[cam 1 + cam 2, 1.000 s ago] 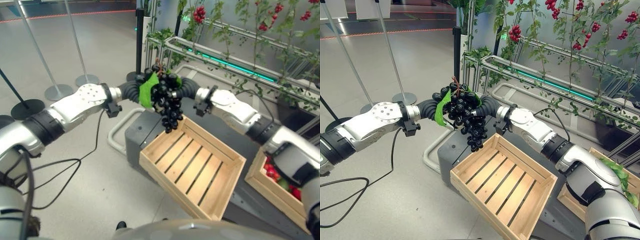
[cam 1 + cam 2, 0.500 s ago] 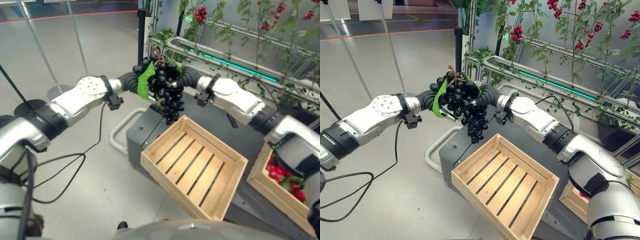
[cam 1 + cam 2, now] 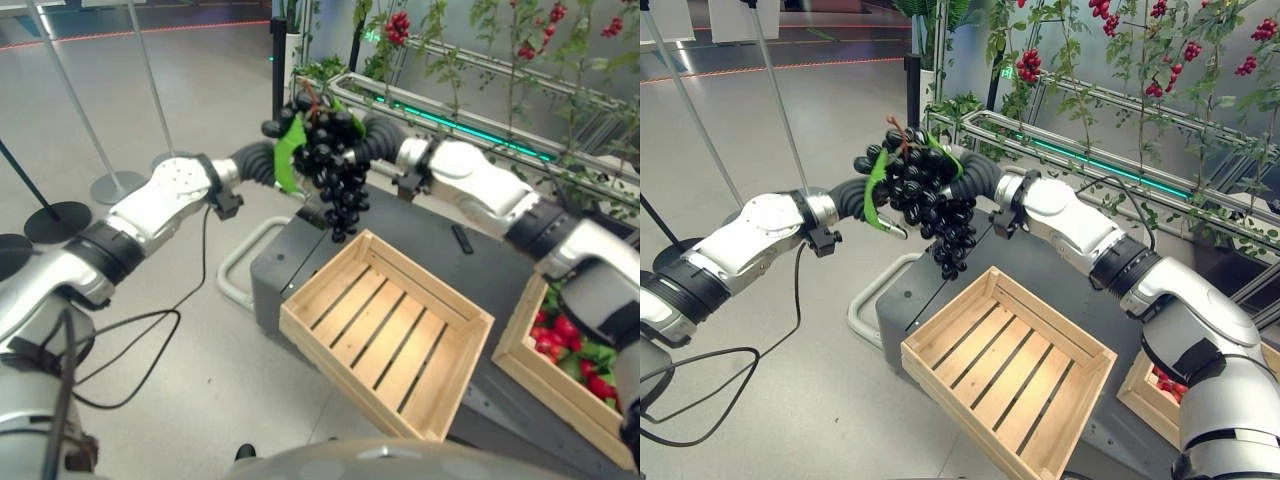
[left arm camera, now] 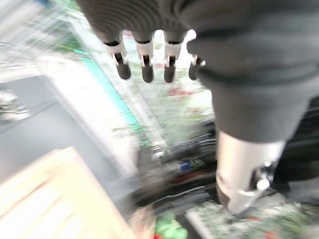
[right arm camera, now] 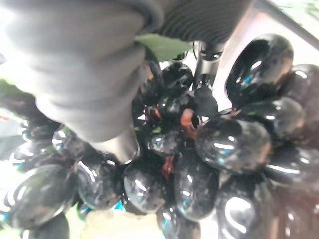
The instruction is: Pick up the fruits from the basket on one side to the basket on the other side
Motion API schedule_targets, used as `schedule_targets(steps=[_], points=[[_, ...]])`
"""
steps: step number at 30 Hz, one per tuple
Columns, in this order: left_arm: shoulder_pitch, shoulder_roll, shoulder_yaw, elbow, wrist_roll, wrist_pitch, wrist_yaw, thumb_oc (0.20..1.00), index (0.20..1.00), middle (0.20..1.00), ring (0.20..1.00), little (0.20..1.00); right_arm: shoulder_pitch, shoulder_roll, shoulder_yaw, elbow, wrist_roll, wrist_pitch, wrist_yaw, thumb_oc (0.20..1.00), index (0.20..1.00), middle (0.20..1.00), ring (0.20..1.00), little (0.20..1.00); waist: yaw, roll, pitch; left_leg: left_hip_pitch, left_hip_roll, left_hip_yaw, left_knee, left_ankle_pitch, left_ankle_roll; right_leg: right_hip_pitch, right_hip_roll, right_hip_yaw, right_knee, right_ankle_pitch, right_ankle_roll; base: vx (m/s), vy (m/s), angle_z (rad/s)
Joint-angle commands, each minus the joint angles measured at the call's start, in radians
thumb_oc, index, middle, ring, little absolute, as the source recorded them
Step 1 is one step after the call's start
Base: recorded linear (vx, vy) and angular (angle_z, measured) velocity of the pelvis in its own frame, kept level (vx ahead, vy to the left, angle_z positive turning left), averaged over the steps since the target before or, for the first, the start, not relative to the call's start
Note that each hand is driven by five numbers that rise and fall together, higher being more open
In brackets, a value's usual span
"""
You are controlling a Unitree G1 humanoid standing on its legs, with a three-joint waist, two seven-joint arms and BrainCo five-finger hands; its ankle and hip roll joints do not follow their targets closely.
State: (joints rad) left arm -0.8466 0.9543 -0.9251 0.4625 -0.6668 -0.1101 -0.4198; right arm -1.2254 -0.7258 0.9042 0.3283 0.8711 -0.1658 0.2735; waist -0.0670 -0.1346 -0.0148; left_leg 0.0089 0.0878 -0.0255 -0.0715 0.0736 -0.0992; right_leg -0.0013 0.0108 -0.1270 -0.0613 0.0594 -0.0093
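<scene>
Grapes (image 3: 330, 170), a bunch of glossy black berries with a green leaf, hang in the air above the far-left corner of the empty slatted wooden crate (image 3: 385, 335). Right hand (image 3: 958, 180) curls into the cluster; left hand (image 4: 149, 62) (beside the leaf) shows straight, relaxed fingers. A second crate (image 3: 565, 375) at right holds red fruit. Best practice, judged: carry the dangling tip inward over the slats, lower until berries rest, then loosen.
</scene>
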Motion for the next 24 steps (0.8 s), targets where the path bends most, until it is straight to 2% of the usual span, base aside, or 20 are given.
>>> schedule_targets(steps=[1, 7, 10, 13, 14, 21, 24], points=[[-0.03, 0.022, 0.029, 0.045, 0.026, -0.034, 0.011, 1.0, 1.0, 1.0, 1.0, 1.0, -0.162, -0.041, -0.118, 0.021, 0.075, -0.09, -0.032, 0.2, 0.2, 0.2, 0.2, 0.2, 0.024, -0.041, 0.003, 0.059, -0.008, 0.006, 0.043, -0.108, 0.024, 0.041, -0.105, -0.019, 0.068, -0.035, 0.166, 0.0, 0.0, 0.0], [0.012, 0.081, 0.087, 0.013, 0.006, -0.036, 0.003, 1.0, 1.0, 1.0, 1.0, 1.0, -0.125, -0.131, -0.134, -0.018, 0.083, -0.086, -0.023, 0.2, 0.2, 0.2, 0.2, 0.2, 0.019, -0.039, 0.007, 0.056, -0.006, 0.009, 0.044, -0.109, 0.023, 0.036, -0.104, -0.019, 0.069, -0.037, 0.166, 0.0, 0.0, 0.0], [0.064, 0.152, 0.138, -0.025, -0.016, -0.036, -0.01, 1.0, 1.0, 1.0, 1.0, 1.0, -0.077, -0.227, -0.158, -0.023, 0.09, -0.083, -0.013, 0.2, 0.2, 0.2, 0.2, 0.2, 0.02, -0.04, 0.01, 0.052, -0.005, 0.009, 0.043, -0.108, 0.021, 0.032, -0.103, -0.018, 0.068, -0.035, 0.168, 0.0, 0.0, 0.0], [0.1, 0.183, 0.174, -0.044, -0.026, -0.039, -0.017, 1.0, 1.0, 1.0, 1.0, 1.0, -0.037, -0.272, -0.183, -0.031, 0.099, -0.084, -0.007, 0.2, 0.2, 0.2, 0.2, 0.2, 0.019, -0.04, 0.009, 0.051, -0.006, 0.008, 0.042, -0.108, 0.021, 0.031, -0.103, -0.02, 0.067, -0.034, 0.169, 0.0, 0.0, 0.0], [0.137, 0.215, 0.211, -0.068, -0.037, -0.043, -0.022, 1.0, 1.0, 1.0, 1.0, 1.0, 0.005, -0.321, -0.206, -0.051, 0.098, -0.087, 0.001, 0.2, 0.2, 0.2, 0.2, 0.2, 0.017, -0.038, 0.009, 0.05, -0.006, 0.007, 0.042, -0.109, 0.02, 0.03, -0.103, -0.021, 0.066, -0.035, 0.17, 0.0, 0.0, 0.0], [0.204, 0.254, 0.301, -0.092, -0.061, -0.052, -0.028, 1.0, 1.0, 1.0, 1.0, 1.0, 0.11, -0.361, -0.3, -0.058, 0.11, -0.094, 0.011, 0.2, 0.2, 0.2, 0.2, 0.2, 0.015, -0.032, 0.004, 0.055, -0.007, 0.008, 0.04, -0.113, 0.021, 0.032, -0.103, -0.018, 0.065, -0.038, 0.169, 0.0, 0.002, 0.0], [0.185, 0.24, 0.292, -0.089, -0.062, -0.058, -0.019, 1.0, 1.0, 1.0, 1.0, 1.0, 0.122, -0.346, -0.313, -0.058, 0.112, -0.094, 0.011, 0.2, 0.2, 0.2, 0.2, 0.2, 0.013, -0.03, 0.002, 0.057, -0.006, 0.008, 0.04, -0.113, 0.021, 0.034, -0.103, -0.017, 0.065, -0.04, 0.169, 0.0, 0.0, 0.0]])
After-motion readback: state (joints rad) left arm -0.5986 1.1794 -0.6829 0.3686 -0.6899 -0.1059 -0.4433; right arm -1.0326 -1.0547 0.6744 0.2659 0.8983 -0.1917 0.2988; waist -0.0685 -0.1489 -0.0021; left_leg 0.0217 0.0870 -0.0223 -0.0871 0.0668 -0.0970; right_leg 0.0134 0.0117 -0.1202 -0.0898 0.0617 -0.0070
